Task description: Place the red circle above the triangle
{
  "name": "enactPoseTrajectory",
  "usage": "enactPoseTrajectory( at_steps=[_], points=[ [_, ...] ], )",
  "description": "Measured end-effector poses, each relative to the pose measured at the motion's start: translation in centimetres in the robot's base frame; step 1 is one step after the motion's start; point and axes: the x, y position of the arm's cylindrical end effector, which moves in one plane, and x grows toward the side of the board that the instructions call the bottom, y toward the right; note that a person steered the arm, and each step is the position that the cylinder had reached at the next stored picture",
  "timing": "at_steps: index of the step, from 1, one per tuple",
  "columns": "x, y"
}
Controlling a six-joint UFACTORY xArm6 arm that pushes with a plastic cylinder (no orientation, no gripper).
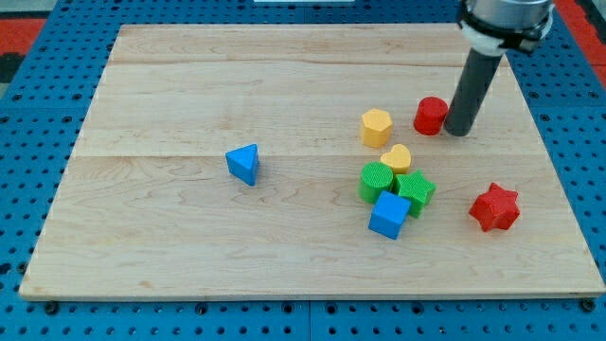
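Note:
The red circle (pixel 431 116) is a short red cylinder on the wooden board, right of centre near the view's top. My tip (pixel 459 133) is just to its right, touching or almost touching it. The blue triangle (pixel 244 164) lies far to the left, near the board's middle. The dark rod rises from the tip toward the view's top right.
A yellow hexagon (pixel 376 127) sits just left of the red circle. Below it lie a yellow heart (pixel 397 157), a green block (pixel 376 181), a green star (pixel 415 189) and a blue cube (pixel 389 215) in a cluster. A red star (pixel 495 207) lies at the right.

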Motion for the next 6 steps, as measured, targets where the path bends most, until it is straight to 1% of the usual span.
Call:
enactPoseTrajectory(
  at_steps=[1, 2, 3, 4, 5, 6],
  points=[
    [-0.5, 2.5],
    [-0.5, 0.6],
    [-1.3, -6.5],
    [-3.3, -17.0],
    [-3.9, -19.0],
    [-8.1, -15.6]
  ],
)
